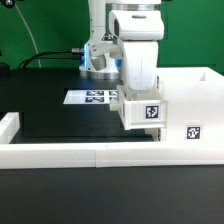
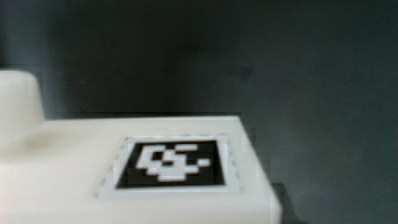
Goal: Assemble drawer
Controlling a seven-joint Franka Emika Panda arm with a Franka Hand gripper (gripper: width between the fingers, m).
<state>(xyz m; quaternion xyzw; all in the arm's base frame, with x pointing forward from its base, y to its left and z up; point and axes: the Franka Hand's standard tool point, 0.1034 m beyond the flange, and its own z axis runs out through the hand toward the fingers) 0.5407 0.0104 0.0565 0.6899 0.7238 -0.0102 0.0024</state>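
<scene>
A small white drawer tray [image 1: 138, 108] with a square tag on its front hangs slightly tilted under my gripper [image 1: 135, 92], just above the black table. It touches the exterior view's left side of the tall white box casing [image 1: 190, 95], which carries a tag low on its front. My fingertips are hidden behind the tray, and the hand sits right on it as if gripping it. In the wrist view the tray's tagged face [image 2: 173, 160] fills the lower part, very close. A second tray is not in view.
The low white border rail [image 1: 90, 152] runs along the front and turns up at the exterior view's left [image 1: 10, 126]. The marker board [image 1: 95, 97] lies flat behind the tray. The arm's base [image 1: 100, 55] stands at the back.
</scene>
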